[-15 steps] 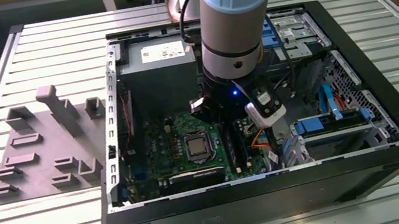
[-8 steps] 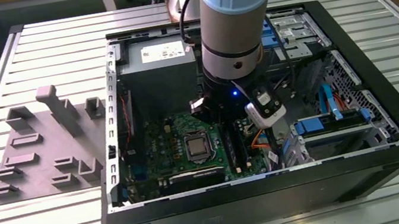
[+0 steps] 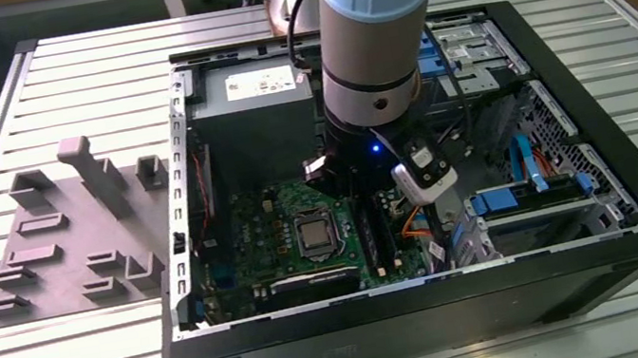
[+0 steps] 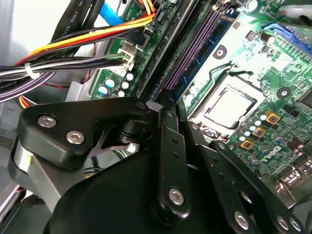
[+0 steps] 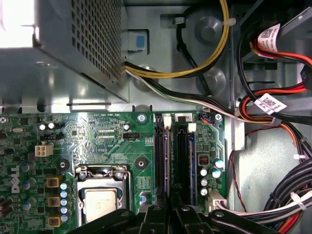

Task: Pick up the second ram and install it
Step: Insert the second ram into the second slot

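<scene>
My gripper (image 3: 361,213) is down inside the open computer case, over the long black memory slots (image 5: 181,161) of the green motherboard (image 5: 112,136). In both wrist views its fingertips (image 5: 169,210) (image 4: 171,111) stand close together, shut. Between them runs the thin dark edge of the second ram (image 5: 166,161), upright along a slot; the fingers hide most of it. A bluish strip (image 5: 191,161) lies in the neighbouring slot. I cannot tell how deep the stick sits.
The CPU socket (image 5: 100,200) lies beside the slots. Bundled cables (image 5: 273,117) crowd the other side, and the metal power supply (image 5: 73,48) stands beyond the board. The grey fixture block (image 3: 59,239) sits on the slatted table at the exterior view's left. Black case walls (image 3: 440,294) ring the work area.
</scene>
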{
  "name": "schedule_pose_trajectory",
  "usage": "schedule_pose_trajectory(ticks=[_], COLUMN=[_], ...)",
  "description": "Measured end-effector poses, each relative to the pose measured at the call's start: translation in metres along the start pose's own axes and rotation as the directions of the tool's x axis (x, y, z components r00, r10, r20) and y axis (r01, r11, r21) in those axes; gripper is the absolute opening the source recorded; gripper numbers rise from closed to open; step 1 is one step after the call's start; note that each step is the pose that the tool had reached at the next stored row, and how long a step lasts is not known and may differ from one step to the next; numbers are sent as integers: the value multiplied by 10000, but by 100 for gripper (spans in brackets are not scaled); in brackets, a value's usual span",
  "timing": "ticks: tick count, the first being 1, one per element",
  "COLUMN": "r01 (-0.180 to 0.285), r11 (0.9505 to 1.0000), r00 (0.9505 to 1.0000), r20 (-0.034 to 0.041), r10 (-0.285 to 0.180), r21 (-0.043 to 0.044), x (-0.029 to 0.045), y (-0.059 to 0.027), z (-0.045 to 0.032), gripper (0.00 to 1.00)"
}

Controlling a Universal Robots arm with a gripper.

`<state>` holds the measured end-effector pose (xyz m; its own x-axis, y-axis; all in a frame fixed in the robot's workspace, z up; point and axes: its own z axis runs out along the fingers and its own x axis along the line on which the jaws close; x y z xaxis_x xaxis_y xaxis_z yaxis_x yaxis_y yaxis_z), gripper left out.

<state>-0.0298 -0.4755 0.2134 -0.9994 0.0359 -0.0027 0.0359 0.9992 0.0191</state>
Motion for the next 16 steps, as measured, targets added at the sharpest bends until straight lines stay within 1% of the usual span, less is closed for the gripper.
schedule_pose_trajectory(ticks=[3,16], r01=[-1,11], r11=[10000,10000], r00=[10000,10000], r20=[-3,-4], r10=[1,-11], r21=[10,10], x=[1,0], y=[-1,-3], z=[-31,-18], gripper=[14,14])
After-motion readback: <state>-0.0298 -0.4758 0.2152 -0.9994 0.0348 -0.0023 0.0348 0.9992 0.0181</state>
